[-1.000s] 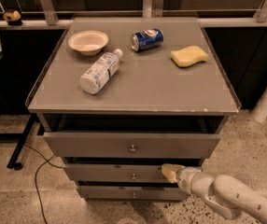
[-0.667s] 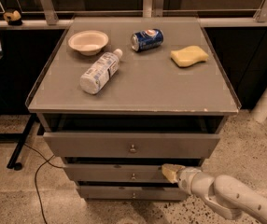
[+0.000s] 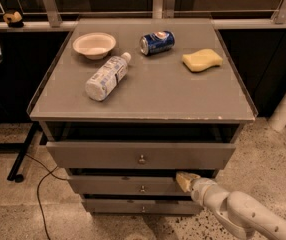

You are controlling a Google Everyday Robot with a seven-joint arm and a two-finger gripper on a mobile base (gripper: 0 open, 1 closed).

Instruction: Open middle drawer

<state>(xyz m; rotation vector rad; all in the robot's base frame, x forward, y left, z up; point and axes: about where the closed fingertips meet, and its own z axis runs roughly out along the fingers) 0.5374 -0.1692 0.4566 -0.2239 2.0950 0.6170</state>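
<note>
— Camera view: what sits on the cabinet top (image 3: 153, 96), going left to right?
— A pale bowl (image 3: 94, 44) at the back left. Next, a clear bottle (image 3: 107, 77) lying on its side, with a white label whose print cannot be read. Then a blue can (image 3: 157, 42) on its side, with a red and white round mark. Its lettering is not legible. Furthest right is a yellow sponge (image 3: 202, 60).
— And the drawers below?
— Three grey fronts are stacked, each with a small round knob at its centre. The top drawer (image 3: 98, 155) looks widest. The middle drawer (image 3: 113, 185) sits under it, with a dark gap along its upper edge. The bottom drawer (image 3: 118, 206) looks narrowest.
— Where is the gripper?
— The gripper (image 3: 183, 180) is at the lower right, at the upper edge of the middle drawer and right of its knob (image 3: 142, 188). Its white arm (image 3: 243, 215) runs off the bottom right corner. The gripper is closed, but I cannot tell whether it holds anything.
</note>
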